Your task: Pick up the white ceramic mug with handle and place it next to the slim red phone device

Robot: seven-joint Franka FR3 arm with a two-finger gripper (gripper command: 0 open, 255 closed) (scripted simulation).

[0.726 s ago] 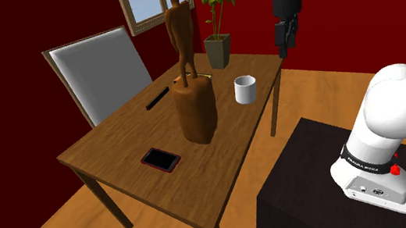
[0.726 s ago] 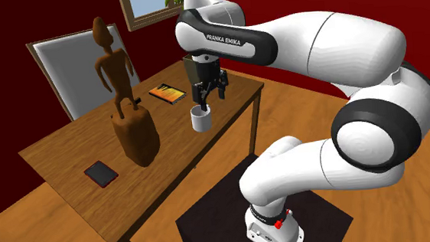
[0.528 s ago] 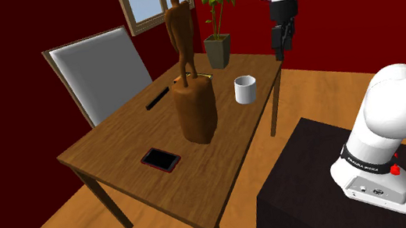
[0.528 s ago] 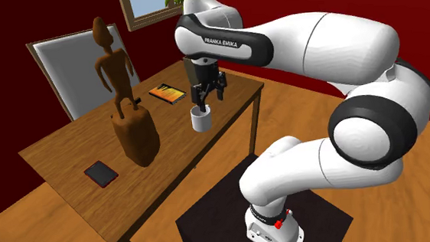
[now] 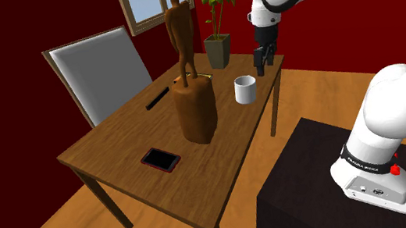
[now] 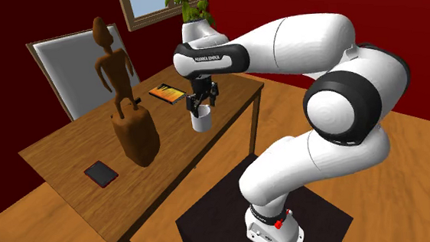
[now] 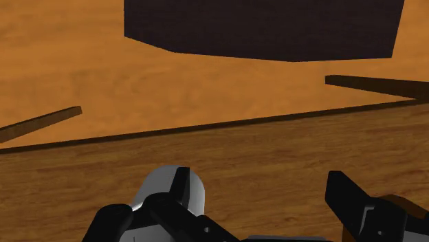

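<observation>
**Pre-grasp approach, mug not yet taken**

Locate white cylindrical mug (image 5: 246,89) upright on brown wooden table (image 5: 118,142), near the edge that faces the stand; no handle to be made out. Find all-black two-finger gripper (image 5: 261,62) above the mug and apart from it, pointing down; fingers (image 7: 354,203) spread wide, clasping nothing. In the wrist view, see one finger overlapping the mug and the other well off to the side; read as offset rather than centred. Probably needs a small sideways shift before descent, so that the mug wall falls between the fingers. Note slim red-edged dark phone (image 5: 160,160) lying flat toward the near end of the table; tall brown carved wooden figure (image 5: 196,106) standing between phone and mug. Expect a raised carry past that figure, to avoid a knock. Judge task as early; grasp, carry and placing all to come.
</observation>
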